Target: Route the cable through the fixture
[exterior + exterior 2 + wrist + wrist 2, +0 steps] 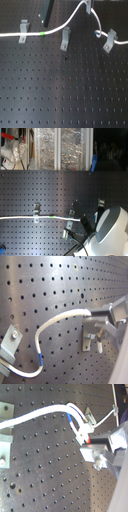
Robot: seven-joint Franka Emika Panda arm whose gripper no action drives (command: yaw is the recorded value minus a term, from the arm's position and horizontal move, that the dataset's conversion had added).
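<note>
Reaching low over the board, the hand (95,318) pinches the cable (55,321) tight.

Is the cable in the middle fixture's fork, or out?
Out: the cable arches up past the fixture's forked top in the first exterior view.

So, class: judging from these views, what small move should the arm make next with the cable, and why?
Probably carry the held stretch down toward the fixture. The gripper grips the cable near the top edge of the first exterior view, where the cord arches up past the slim clip's forked top; it does not sit in the fork.
</note>
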